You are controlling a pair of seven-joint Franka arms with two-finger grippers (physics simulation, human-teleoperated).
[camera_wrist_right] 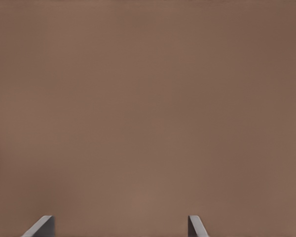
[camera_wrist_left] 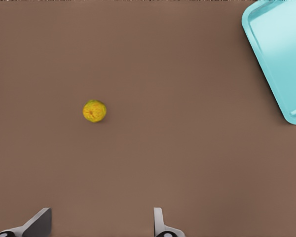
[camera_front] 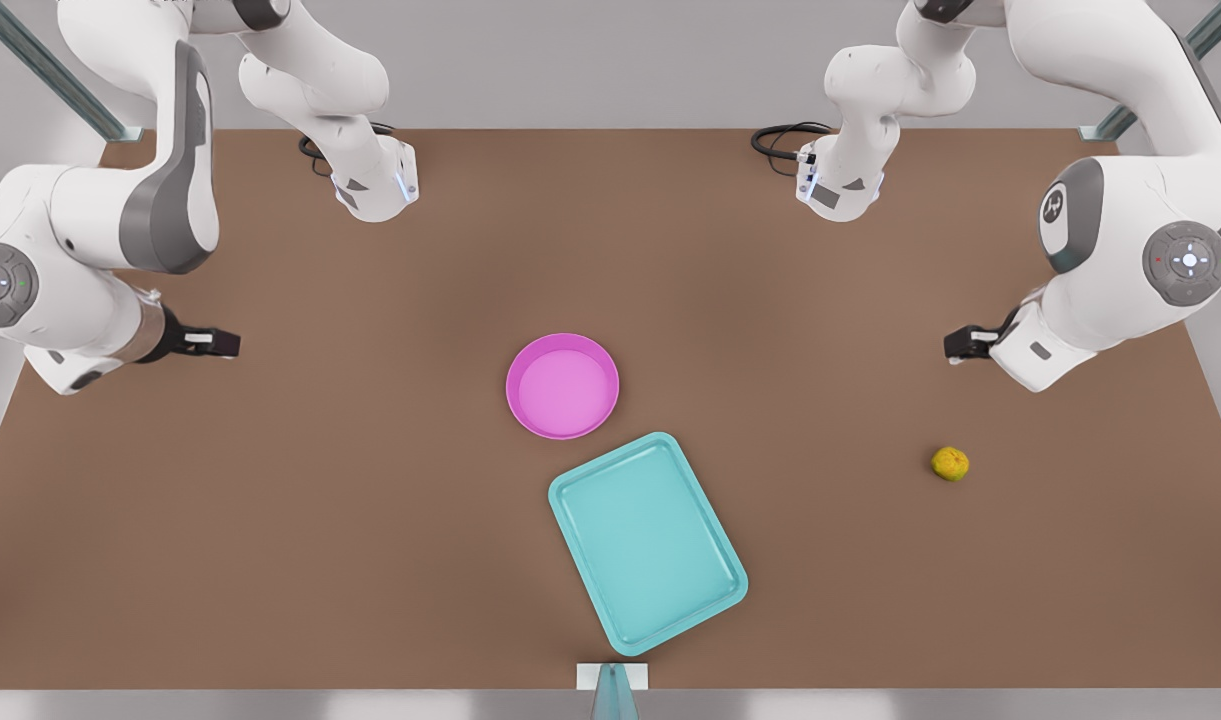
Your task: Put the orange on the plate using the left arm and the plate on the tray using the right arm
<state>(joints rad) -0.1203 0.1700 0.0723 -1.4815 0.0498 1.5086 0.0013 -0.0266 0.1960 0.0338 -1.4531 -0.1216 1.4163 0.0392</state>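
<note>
Looking down on a brown table (camera_front: 370, 520), nearest edge first. Teal tray (camera_front: 648, 543) lying flat close to the near edge, a little toward the front view's right of centre, turned at a slant, nothing on it. Just behind the tray's far corner, a round pink plate (camera_front: 562, 386), flat on the table, very close to the tray yet seemingly apart from it, nothing inside. Well off toward the front view's right, a small yellow-orange orange (camera_front: 950, 463) sitting alone on the bare table, well apart from both plate and tray.

Farther back, at the front view's right, left gripper (camera_front: 955, 345) held above the table, not far behind the orange. Seen from the left wrist: two fingertips (camera_wrist_left: 160, 222) spread well apart, gripping nothing, with the orange (camera_wrist_left: 94, 110) ahead on the table and a corner of the tray (camera_wrist_left: 281, 54) off to one side.

At the front view's left, right gripper (camera_front: 232, 343) held above bare table, well apart from the plate. Seen from the right wrist: two fingertips (camera_wrist_right: 196, 227) spread wide, gripping nothing, plain brown table beneath.
</note>
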